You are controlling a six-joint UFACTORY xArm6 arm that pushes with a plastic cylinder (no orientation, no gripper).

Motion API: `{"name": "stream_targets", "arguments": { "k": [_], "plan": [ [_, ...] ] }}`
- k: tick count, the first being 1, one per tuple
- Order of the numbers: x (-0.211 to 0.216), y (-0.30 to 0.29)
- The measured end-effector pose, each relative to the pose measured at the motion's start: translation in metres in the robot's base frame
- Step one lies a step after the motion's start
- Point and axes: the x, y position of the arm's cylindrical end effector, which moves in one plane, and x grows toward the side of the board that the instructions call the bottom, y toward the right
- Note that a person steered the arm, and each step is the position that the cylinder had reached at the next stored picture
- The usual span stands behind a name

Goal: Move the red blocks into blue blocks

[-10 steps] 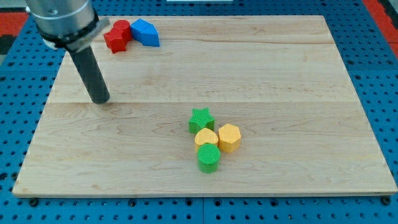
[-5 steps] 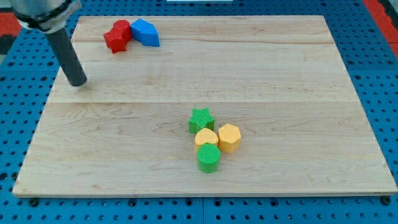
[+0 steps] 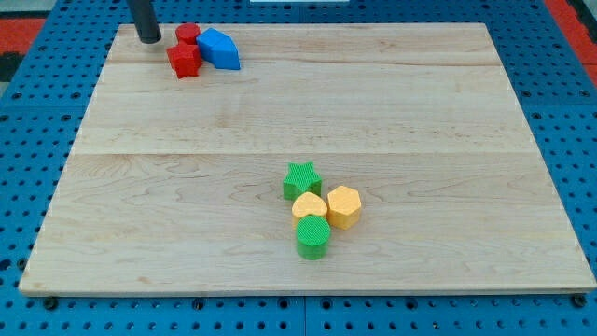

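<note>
My tip (image 3: 149, 39): near the view's top-left, just left of two red blocks (image 3: 186, 53), placed to push rightward.
Blue block (image 3: 219, 49): touching the reds.
Jaws: none; only a rod.

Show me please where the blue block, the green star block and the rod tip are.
blue block (image 3: 219, 49): camera view, middle of its top face.
green star block (image 3: 301, 178): camera view, centre of its top.
my tip (image 3: 149, 39): camera view, the rod's very lower end.

Wooden board (image 3: 420, 112) — red, blue, green, yellow blocks.
</note>
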Motion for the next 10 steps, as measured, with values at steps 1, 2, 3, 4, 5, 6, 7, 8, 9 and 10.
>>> {"name": "stream_targets", "arguments": {
  "k": [1,2,3,4,5,6,7,8,9,10],
  "plan": [
    [0.002,0.049],
    [0.013,0.113],
    [0.014,0.122],
    [-0.011,0.062],
    [0.001,0.014],
    [0.035,0.016],
    [0.038,0.016],
    [0.052,0.008],
    [0.065,0.061],
    [0.077,0.101]
  ]
}}
